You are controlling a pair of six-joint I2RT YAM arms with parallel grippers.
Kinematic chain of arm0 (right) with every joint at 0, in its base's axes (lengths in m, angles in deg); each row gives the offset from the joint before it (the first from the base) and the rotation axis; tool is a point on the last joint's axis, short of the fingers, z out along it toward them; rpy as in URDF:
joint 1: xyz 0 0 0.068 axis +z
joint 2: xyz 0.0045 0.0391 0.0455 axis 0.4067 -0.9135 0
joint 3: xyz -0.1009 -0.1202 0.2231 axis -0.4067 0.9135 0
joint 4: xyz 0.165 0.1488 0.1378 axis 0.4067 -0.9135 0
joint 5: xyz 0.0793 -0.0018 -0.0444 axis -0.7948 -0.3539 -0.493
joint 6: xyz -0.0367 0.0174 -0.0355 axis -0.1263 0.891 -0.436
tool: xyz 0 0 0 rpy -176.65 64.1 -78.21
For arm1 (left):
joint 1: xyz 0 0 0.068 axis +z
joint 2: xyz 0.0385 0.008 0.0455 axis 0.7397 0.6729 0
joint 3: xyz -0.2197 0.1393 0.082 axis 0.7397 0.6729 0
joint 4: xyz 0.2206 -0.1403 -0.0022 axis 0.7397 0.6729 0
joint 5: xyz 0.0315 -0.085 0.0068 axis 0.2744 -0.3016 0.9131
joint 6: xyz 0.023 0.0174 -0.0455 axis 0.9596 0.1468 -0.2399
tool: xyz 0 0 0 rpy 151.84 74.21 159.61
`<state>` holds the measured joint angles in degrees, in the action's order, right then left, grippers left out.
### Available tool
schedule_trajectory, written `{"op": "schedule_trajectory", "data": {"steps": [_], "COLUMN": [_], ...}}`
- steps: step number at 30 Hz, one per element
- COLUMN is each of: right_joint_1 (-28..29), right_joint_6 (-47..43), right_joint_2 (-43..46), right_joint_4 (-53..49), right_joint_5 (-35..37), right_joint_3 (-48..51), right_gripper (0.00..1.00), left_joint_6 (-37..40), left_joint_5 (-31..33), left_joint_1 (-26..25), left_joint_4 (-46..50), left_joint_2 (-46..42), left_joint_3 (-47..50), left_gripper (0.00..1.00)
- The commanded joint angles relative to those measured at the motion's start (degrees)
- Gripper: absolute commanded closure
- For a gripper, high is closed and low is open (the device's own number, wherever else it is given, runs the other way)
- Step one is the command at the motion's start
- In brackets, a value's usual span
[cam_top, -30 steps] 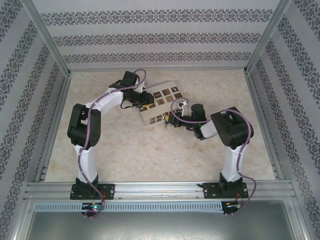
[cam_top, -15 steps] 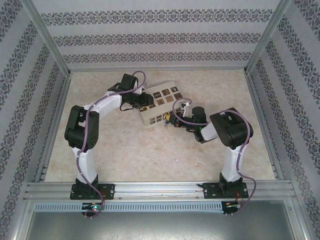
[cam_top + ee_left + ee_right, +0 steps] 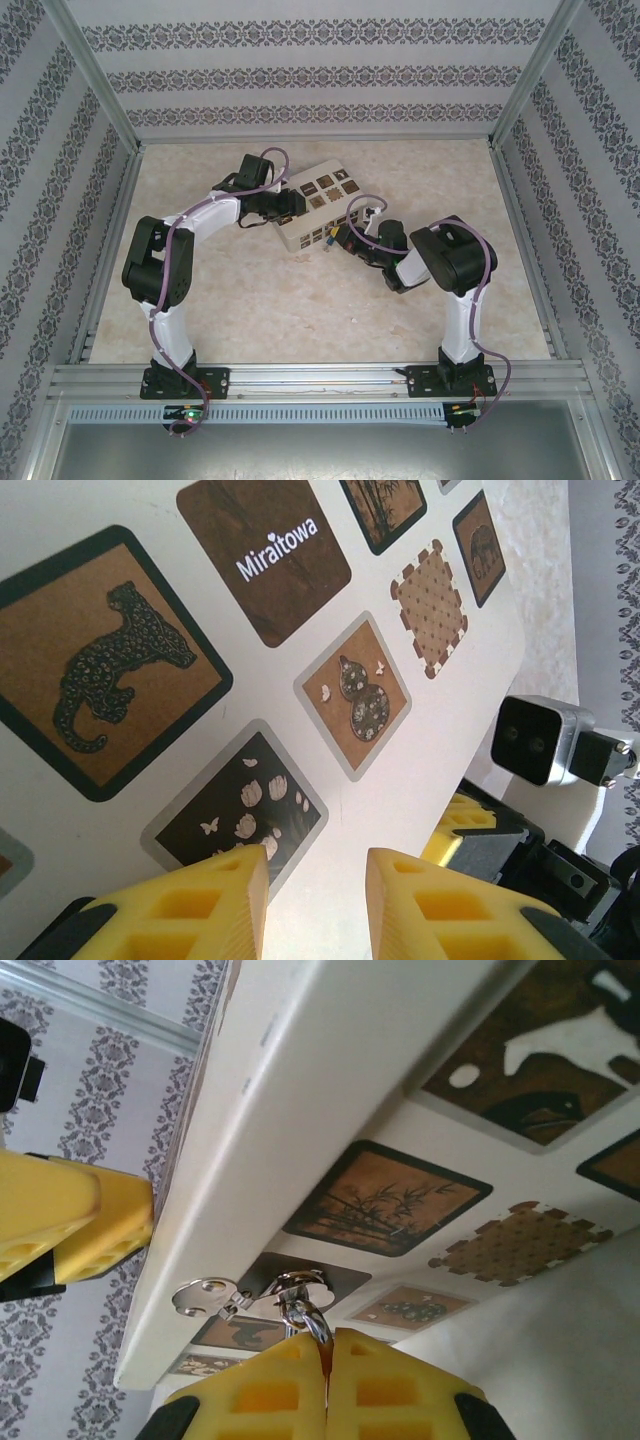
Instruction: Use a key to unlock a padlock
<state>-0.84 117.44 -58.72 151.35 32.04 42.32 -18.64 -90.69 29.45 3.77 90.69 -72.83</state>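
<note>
My right gripper [image 3: 328,1345] is shut at the beige box's [image 3: 330,1070] front side. From between its fingertips comes the padlock's thin silver shackle [image 3: 312,1322], hooked through the box's silver hasp [image 3: 205,1295]. The padlock's blue body shows below the fingertips, and the key is hidden. In the top view the right gripper [image 3: 342,238] sits at the near side of the box [image 3: 315,190]. My left gripper [image 3: 315,880] hovers open just over the patterned lid [image 3: 420,780], nothing between its yellow fingers [image 3: 225,900]. From above, the left gripper [image 3: 287,208] is at the box's left end.
The box lies mid-table on the marbled surface [image 3: 300,300], with patterned walls on three sides. The right gripper's yellow fingers [image 3: 465,820] and wrist camera [image 3: 535,740] lie just beyond the lid's edge. The left gripper's fingers [image 3: 70,1220] stand close at the box's other side.
Both arms have shifted slightly left and nearer, and the box has moved a little with them. The right gripper stays shut at the box's front; the left stays over the lid.
</note>
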Motion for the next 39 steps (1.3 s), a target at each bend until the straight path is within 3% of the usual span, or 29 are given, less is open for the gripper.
{"op": "schedule_trajectory", "data": {"steps": [1,20,39], "right_joint_1": [0.49,2.33,2.33], "right_joint_6": [3.91,11.01,12.42], "right_joint_2": [-0.56,-0.99,-1.18], "right_joint_4": [5.94,7.73,7.73], "right_joint_5": [4.85,14.10,17.41], "right_joint_3": [0.68,1.59,0.18], "right_gripper": [1.00,1.00,1.00], "left_joint_6": [-1.89,-2.51,-2.68], "left_joint_5": [0.67,1.22,0.78], "left_joint_1": [-2.26,-2.96,-2.95], "left_joint_4": [4.96,3.73,2.92], "left_joint_2": [1.25,1.25,1.60], "left_joint_3": [2.93,3.74,4.26], "left_gripper": [0.69,0.69,0.69]}}
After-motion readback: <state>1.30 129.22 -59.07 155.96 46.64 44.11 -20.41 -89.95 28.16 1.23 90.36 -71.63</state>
